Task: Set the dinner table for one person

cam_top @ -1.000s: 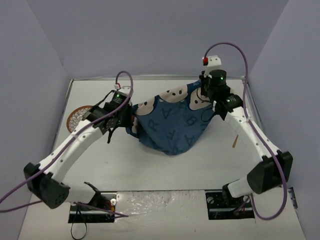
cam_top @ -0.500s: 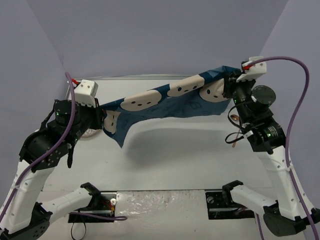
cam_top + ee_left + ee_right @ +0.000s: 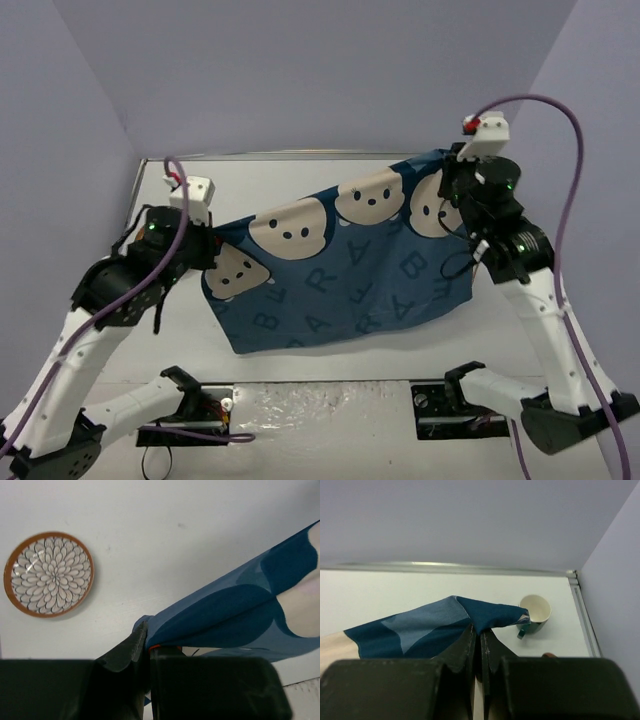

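A blue placemat (image 3: 340,275) printed with cream bear faces and letters hangs spread between my two grippers above the white dinner table (image 3: 300,178). My left gripper (image 3: 212,240) is shut on its left corner; in the left wrist view the jaws (image 3: 147,641) pinch the blue cloth (image 3: 235,607). My right gripper (image 3: 452,192) is shut on the right corner, and in the right wrist view the cloth (image 3: 435,625) fans out from the closed jaws (image 3: 480,632). The cloth's lower edge droops toward the near side of the table.
A round plate (image 3: 48,574) with an orange rim and a petal pattern lies on the table left of the left gripper. A green mug (image 3: 536,612) with a cream inside stands near the back right corner by the wall. Lilac walls enclose three sides.
The placemat went from a bunched sag between close-set grippers to a wide spread sheet. Both arms drew apart and lifted it, and it now hangs lower and flatter toward me.
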`<move>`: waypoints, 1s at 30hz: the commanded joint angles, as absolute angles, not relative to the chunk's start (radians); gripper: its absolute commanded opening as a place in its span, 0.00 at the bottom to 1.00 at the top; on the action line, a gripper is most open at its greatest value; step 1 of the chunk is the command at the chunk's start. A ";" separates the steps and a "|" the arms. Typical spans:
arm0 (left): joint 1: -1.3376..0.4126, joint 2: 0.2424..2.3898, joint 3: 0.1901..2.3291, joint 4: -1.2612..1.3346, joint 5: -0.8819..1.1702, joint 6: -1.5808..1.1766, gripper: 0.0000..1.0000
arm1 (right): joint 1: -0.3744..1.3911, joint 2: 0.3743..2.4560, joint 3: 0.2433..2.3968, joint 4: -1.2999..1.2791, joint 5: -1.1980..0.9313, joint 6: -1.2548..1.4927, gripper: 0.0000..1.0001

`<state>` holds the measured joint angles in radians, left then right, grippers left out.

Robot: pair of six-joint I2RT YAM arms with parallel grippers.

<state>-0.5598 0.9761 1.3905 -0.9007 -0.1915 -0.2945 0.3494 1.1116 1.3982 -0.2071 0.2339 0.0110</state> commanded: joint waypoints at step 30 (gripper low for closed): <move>-0.216 1.927 1.611 -0.636 -0.165 -0.453 0.52 | 0.237 2.257 1.910 0.171 0.199 -0.214 0.70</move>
<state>-0.2255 1.9909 1.5137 -0.6009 -0.1321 -0.4814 0.2504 2.3207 1.8404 0.0942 0.1634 -0.1876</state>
